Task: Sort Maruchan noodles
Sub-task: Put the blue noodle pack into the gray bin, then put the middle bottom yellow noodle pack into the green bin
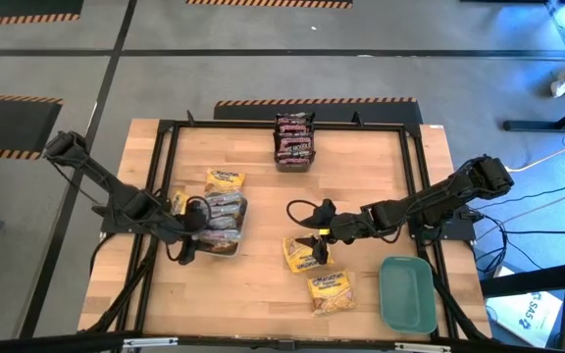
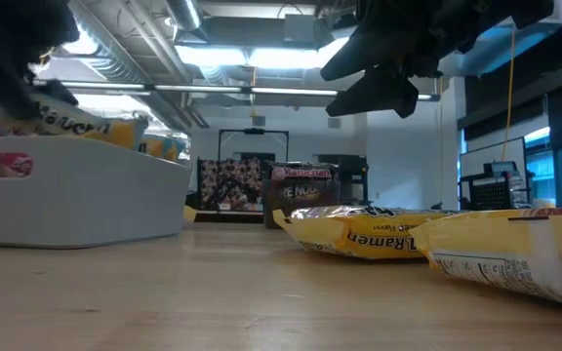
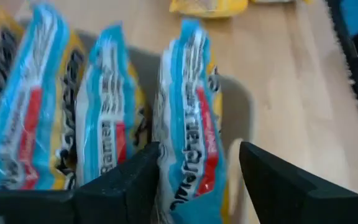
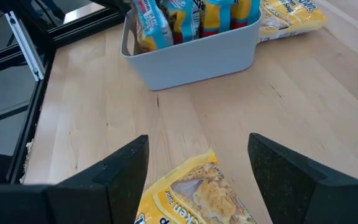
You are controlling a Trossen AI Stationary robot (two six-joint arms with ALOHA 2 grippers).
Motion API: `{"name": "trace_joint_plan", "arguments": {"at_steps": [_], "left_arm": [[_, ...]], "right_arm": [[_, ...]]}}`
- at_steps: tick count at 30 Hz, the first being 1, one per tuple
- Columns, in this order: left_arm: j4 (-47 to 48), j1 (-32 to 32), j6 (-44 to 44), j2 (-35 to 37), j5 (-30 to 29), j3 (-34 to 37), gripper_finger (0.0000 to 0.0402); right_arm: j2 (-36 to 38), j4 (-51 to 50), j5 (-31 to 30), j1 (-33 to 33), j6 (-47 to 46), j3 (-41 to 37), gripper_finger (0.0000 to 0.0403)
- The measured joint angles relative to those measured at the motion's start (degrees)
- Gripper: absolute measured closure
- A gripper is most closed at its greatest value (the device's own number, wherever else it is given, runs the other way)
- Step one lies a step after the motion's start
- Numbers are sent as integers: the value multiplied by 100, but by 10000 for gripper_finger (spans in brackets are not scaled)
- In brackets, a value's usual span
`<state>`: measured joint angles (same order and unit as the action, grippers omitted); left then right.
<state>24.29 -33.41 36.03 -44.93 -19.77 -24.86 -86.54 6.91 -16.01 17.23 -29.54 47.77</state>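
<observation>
Several noodle packets stand on edge in the pale grey tray point(image 1: 231, 240) at the table's left. My left gripper point(image 3: 199, 146) points down into it, open, its fingers on either side of the end packet point(image 3: 188, 106). My right gripper point(image 4: 199, 140) hangs open at mid-table, above a yellow packet point(image 4: 194, 199) that lies flat on the wood. More yellow packets lie flat near the front point(image 1: 330, 291) and behind the grey tray point(image 1: 224, 180). Dark packets point(image 1: 294, 137) are stacked at the far edge. My left gripper touches nothing that I can be sure of. One finger point(image 3: 129, 183) stands right beside the end packet's face point(image 3: 169, 155); whether they touch, I cannot tell. The other finger point(image 3: 272, 177) stands apart from it. The packet stands upright in the tray.
A teal tray point(image 1: 407, 292) sits at the front right corner. A black frame point(image 1: 165, 176) runs round the tabletop. Bare wood lies between the grey tray and the yellow packets, and across the far right part.
</observation>
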Motion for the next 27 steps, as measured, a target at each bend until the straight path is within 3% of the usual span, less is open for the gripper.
{"name": "trace_joint_plan", "arguments": {"at_steps": [6,11,19,23,27], "left_arm": [[886,0,-263,2,-319,-812,187],[876,1,-440,-32,-431,-795,188],[976,2,83,-278,-324,-469,188],[1061,2,-98,-252,-212,-807,188],[1434,1,-354,-203,-489,-1311,188]], "right_arm": [[-2,-1,-4,0,0,0,144],[-2,-1,-4,0,0,0,144],[-2,-32,-4,0,2,-2,144],[-2,-26,-4,0,2,-2,144],[-2,85,-4,0,2,-2,144]]}}
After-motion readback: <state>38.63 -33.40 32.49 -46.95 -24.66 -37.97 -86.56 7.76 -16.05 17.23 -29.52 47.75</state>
